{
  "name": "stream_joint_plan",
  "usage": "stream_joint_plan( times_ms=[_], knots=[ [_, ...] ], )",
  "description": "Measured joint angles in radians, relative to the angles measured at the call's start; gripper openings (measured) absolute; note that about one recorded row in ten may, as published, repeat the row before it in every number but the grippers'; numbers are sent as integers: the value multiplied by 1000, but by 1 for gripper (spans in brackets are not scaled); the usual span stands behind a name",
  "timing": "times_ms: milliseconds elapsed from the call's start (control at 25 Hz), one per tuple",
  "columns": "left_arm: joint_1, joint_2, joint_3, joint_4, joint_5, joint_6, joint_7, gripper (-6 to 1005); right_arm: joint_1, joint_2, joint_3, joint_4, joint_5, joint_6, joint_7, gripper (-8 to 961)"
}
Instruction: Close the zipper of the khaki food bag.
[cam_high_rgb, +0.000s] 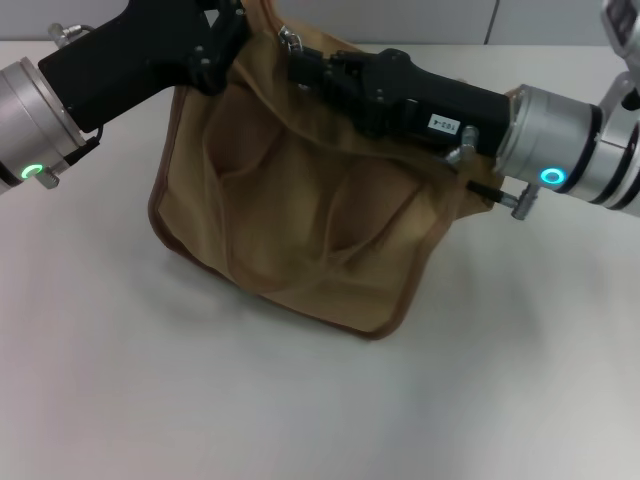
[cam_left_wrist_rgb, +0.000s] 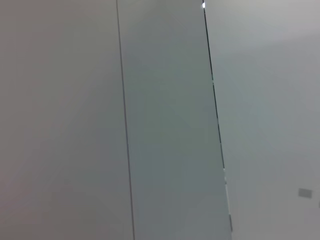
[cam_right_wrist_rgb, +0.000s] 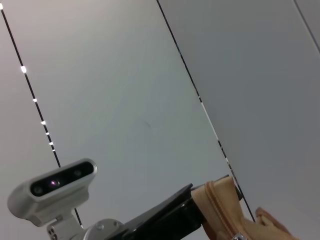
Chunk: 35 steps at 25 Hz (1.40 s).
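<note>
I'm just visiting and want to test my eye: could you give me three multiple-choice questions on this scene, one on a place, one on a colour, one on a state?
1. Where are the two hands?
A. At the bag's top
B. On the bare table
C. Under the bag

2. What colour are the arms' ring lights?
A. Red
B. Green-cyan
C. Off

3. How does the bag sit?
A. Flat
B. Tilted
C. Upside down

A: left hand and right hand meet the khaki food bag at its top.
B: both rings glow green-cyan.
C is wrong; B: the bag leans on the table.
</note>
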Motion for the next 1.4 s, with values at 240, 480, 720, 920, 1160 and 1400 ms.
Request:
stream_joint_plan(
  times_ms=[240,480,720,920,1160,1400],
  knots=[
    [11,1,-10,-6,-14,0,2,137,-23,-3,-6,-15,1,-26,3,2],
    [27,3,-38,-14,-15,-2,3,140,-48,-4,-9,-43,1,-60,27,2],
    [34,5,-106,-60,-15,0,4,143,-87,-5,-11,-115,-4,-118,103,1],
    [35,6,-136,-92,-15,2,16,146,-137,-6,-14,-196,-7,-167,185,1],
    [35,6,-143,-110,-15,5,29,149,-185,-7,-14,-230,-7,-202,200,1],
    [38,6,-147,-114,-15,6,30,152,-233,-7,-11,-276,-4,-245,206,1]
  ],
)
